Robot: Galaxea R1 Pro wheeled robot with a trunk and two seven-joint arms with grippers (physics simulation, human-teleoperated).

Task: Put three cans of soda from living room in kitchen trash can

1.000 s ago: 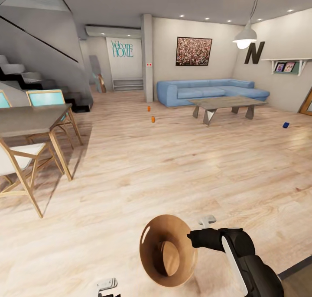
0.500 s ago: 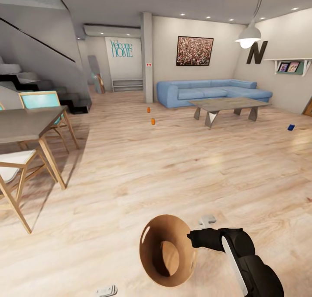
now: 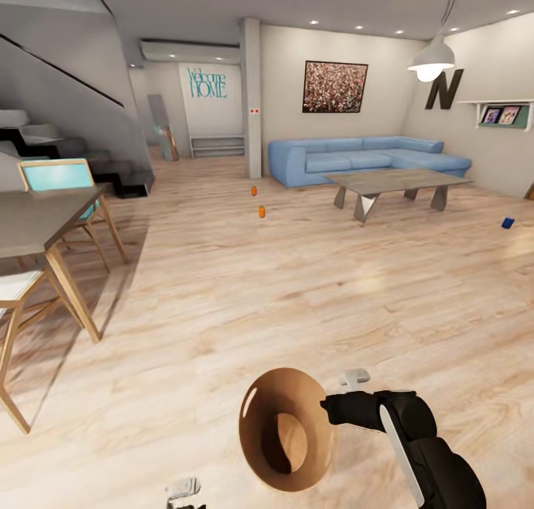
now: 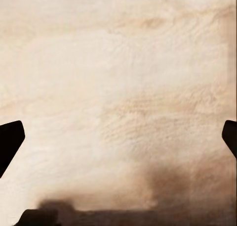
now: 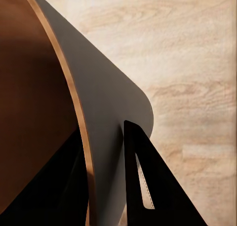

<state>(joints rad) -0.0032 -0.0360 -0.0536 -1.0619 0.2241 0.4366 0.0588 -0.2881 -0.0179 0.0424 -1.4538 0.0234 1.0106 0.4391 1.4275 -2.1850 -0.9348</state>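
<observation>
Pale wood floor (image 3: 297, 286) runs ahead to the blue sofa (image 3: 363, 156) and grey coffee table (image 3: 393, 182), with a dining table (image 3: 37, 219) off to the left side. Right arm reaches in low, and the right gripper (image 3: 326, 411) is pinching the rim of the brown trash can (image 3: 285, 438). Left gripper (image 4: 118, 137) hangs spread wide over bare floor. Two orange cans (image 3: 261, 211) sit far ahead of the right gripper, and the blue can (image 3: 507, 222) is way off to its right.
</observation>
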